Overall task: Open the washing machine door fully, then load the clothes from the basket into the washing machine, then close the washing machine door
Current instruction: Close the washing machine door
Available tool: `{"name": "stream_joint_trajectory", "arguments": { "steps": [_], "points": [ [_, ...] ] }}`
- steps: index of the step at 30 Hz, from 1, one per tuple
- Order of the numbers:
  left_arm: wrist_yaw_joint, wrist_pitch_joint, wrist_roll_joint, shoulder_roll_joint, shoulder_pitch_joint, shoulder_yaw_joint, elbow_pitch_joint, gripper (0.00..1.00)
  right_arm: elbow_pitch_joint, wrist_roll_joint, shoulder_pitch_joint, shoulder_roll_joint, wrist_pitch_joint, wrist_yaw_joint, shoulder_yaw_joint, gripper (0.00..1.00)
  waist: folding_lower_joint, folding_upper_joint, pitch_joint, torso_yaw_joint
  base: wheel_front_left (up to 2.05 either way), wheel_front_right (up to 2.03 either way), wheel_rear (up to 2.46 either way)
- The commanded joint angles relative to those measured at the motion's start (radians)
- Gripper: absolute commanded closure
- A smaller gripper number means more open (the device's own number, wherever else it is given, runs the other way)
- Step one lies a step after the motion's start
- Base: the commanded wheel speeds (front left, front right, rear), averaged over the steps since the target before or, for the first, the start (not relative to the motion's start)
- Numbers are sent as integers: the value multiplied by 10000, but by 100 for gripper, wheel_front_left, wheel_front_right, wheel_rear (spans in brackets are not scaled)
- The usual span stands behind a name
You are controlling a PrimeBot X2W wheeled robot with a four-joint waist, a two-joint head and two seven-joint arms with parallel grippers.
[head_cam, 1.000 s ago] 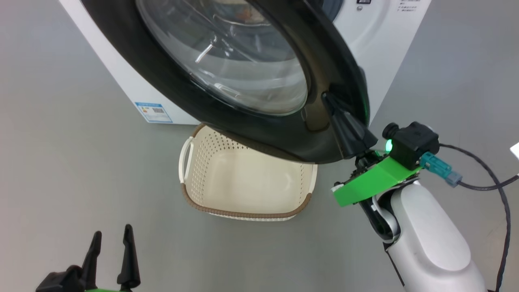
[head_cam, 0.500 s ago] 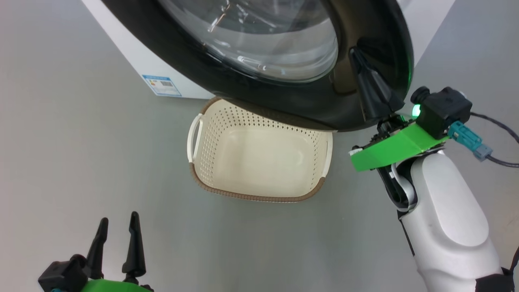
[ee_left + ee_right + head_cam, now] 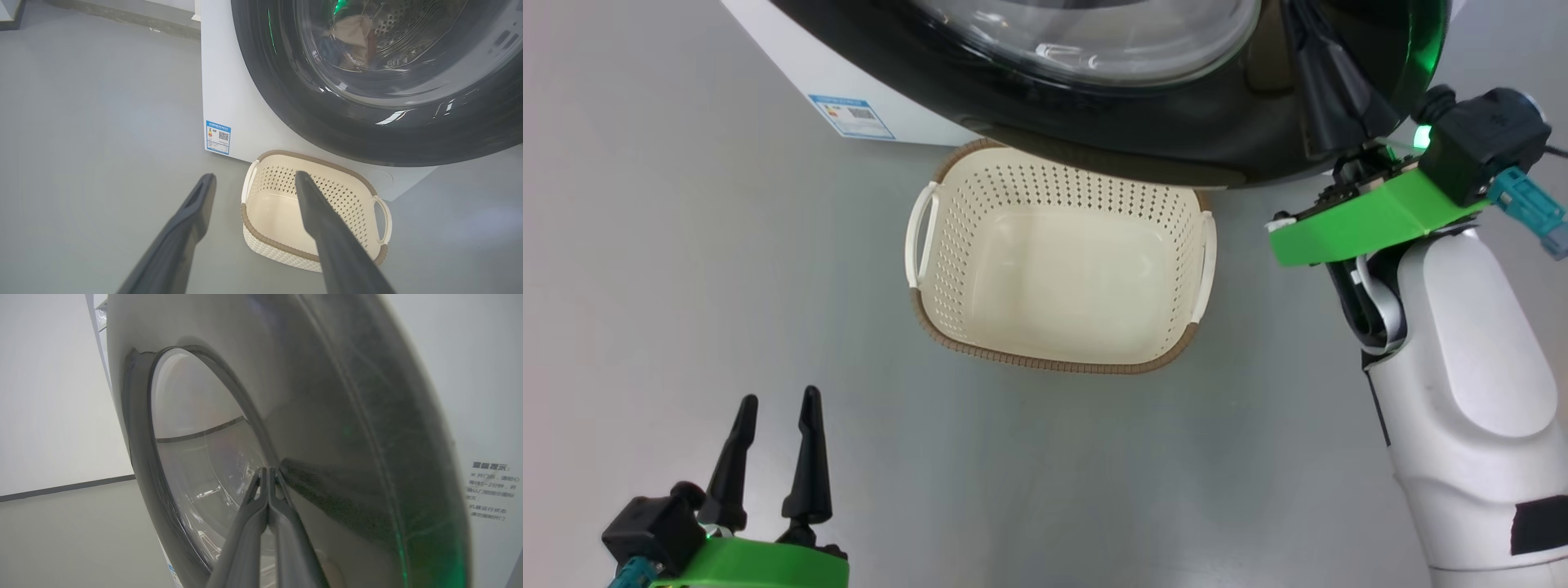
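The washing machine door (image 3: 1176, 139), with its black rim and bulging glass, hangs over the far edge of the basket (image 3: 947, 245). The cream basket lies empty on the floor. My right gripper (image 3: 1298, 33) is shut, its joined fingers pressed flat against the door's outer rim (image 3: 347, 416); the tips (image 3: 267, 470) meet beside the glass. My left gripper (image 3: 776, 408) stands open low at the left, well short of the basket (image 3: 367, 192), and holds nothing. Through the glass (image 3: 388, 61), cream and blue clothes (image 3: 347, 36) lie inside the drum of the white washing machine (image 3: 229, 90).
Grey floor spreads around the basket and the machine. A blue sticker (image 3: 851, 116) marks the machine's lower corner. My pale right forearm (image 3: 1462, 367) rises along the right side. A printed label (image 3: 488, 490) sits on the machine's front by the door.
The head camera has shifted. The door has swung further right, with my shut right gripper against it, uncovering more of the basket. My left gripper stays open and drifts slowly.
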Motion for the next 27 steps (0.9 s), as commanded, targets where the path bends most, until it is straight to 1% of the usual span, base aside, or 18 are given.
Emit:
{"name": "stream_joint_trajectory", "arguments": {
  "steps": [1,11,27],
  "points": [
    [-26,-65,-83,120,-195,292,-297,0,-285,-124,-220,104,-46,10,83,100,0,0,119,31,0,0,0],
    [-79,-65,-159,120,-213,22,-566,0,-81,-384,-974,-348,-46,10,-208,100,0,0,559,161,0,0,0],
    [-99,-65,-552,120,-403,-639,-941,0,928,-1000,-2463,-1214,-46,10,-708,100,0,0,1097,877,0,0,0]
  ]
}}
